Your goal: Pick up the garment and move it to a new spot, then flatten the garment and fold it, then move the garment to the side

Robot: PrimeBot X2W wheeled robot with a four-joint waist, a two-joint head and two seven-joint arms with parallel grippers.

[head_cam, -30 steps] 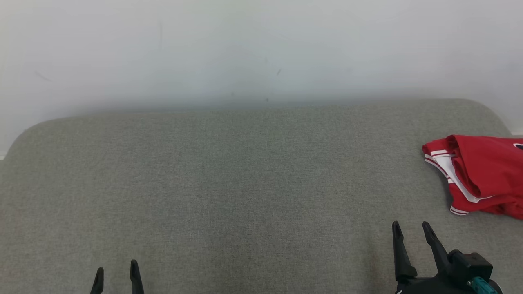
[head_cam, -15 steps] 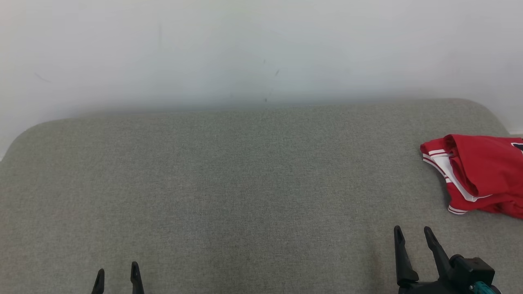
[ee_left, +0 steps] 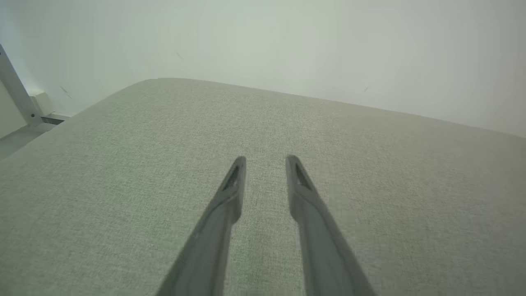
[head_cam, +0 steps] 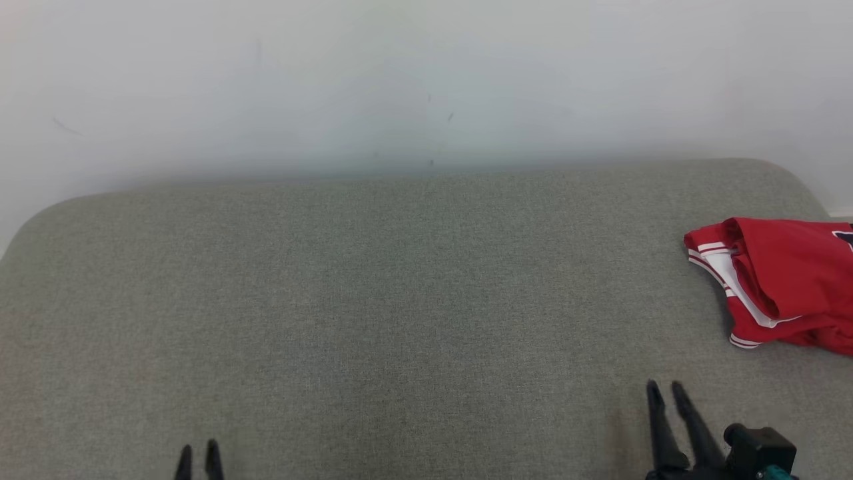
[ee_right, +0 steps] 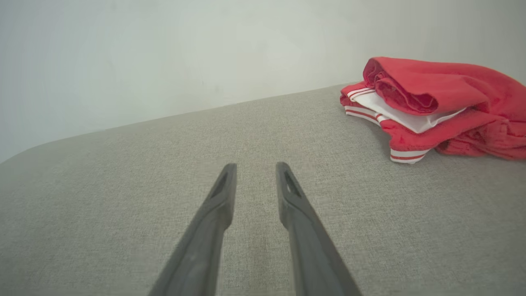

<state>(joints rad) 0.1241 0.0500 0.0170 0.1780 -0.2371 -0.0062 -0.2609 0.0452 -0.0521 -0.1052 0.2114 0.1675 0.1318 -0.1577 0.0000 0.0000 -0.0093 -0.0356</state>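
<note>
At the right edge of the grey cushion (head_cam: 400, 280) lies the red garment (head_cam: 786, 280); left gripper (head_cam: 198, 449) and right gripper (head_cam: 664, 386) have jaws parted, empty.

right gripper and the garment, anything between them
Nothing, just bare grey cushion between the right gripper and the garment, seen in the right wrist view.

No text, number or logo can be read.
The red garment (head_cam: 793, 280) carries a small dark mark (head_cam: 846, 238) with a pale outline at the right edge of the head view. The frame cuts it off, and too little of it shows to tell whether it is a letter, a number or a badge. The garment's white-and-red striped trim (ee_right: 404, 155), seen close in the right wrist view, is plain banding without lettering.
</note>
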